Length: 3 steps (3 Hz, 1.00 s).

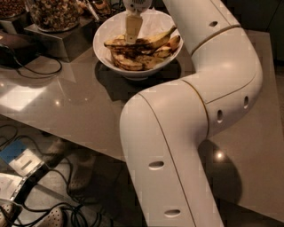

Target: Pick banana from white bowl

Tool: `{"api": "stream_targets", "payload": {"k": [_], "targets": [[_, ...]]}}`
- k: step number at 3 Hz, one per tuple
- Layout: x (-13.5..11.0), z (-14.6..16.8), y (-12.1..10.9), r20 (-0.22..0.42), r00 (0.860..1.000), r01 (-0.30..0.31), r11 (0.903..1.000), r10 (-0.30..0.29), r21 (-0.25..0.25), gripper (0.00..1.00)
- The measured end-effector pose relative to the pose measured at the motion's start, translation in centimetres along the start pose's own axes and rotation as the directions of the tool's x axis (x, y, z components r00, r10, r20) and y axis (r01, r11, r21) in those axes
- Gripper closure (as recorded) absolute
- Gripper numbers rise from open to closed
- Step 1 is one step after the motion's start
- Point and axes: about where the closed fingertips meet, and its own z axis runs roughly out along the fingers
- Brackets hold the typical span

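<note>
Reach step: gripper low over the bowl, no lift yet.
L to R: jar [53, 13] and cable [42, 71] sit well apart from the work. Bowl [103, 37] holds several bananas. Gripper [131, 37] hangs over the bowl's left-centre, tip at or maybe touching the dark banana [153, 42], which lies across the pile, stem to the right. Gripper part open; can't tell whether it holds anything. Next: close on the banana mid-body, lift straight up w/o dragging the others.
</note>
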Motion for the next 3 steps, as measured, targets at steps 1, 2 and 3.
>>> {"api": "stream_targets", "payload": {"k": [1, 2, 3], "targets": [[0.4, 1.2, 0.4, -0.015, 1.000, -0.001, 0.9996, 0.001, -0.029, 0.44], [1.6, 2.3, 0.8, -0.022, 0.999, -0.027, 0.9979, 0.026, -0.059, 0.42], [2.5, 3.1, 0.9, -0.028, 0.999, -0.046, 0.9961, 0.044, -0.075, 0.40]]}}
